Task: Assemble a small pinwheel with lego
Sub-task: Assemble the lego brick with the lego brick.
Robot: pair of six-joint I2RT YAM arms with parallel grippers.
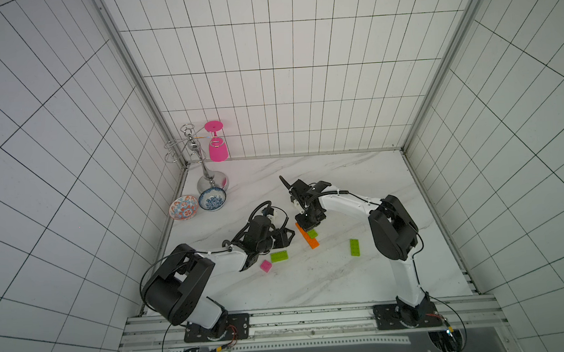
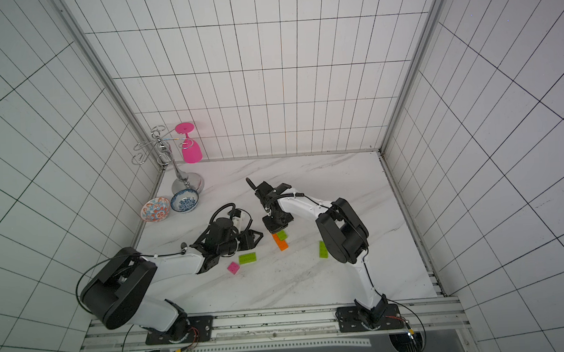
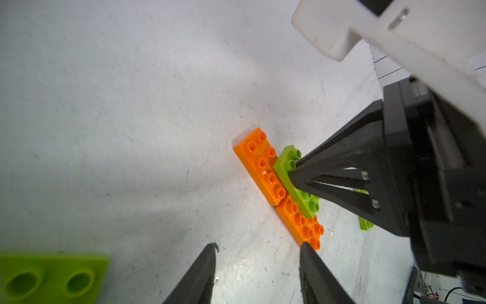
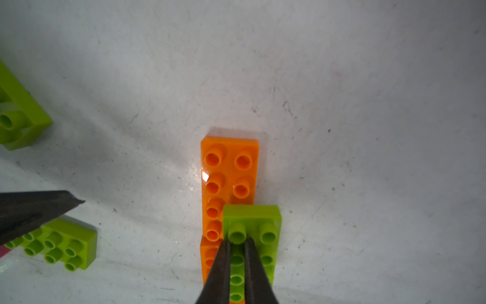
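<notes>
While the pink square brick [image 1: 265, 265] and a loose lime-green brick [image 1: 279, 256] lie side by side on the bench [image 1: 314, 292], the left gripper [image 3: 259, 246] hangs empty just beyond them. Its fingers are apart, and it stops just short of the orange bar [image 4: 228, 163]. Farther out, the right gripper [image 4: 237, 240], fingers nearly together, bears down on the lime-green blade brick [image 4: 252, 214], which overlaps the joint of the bar's 2 orange bricks. This step looks like seating that blade. Next comes a straight, firm press, then fetching a loose brick.
</notes>
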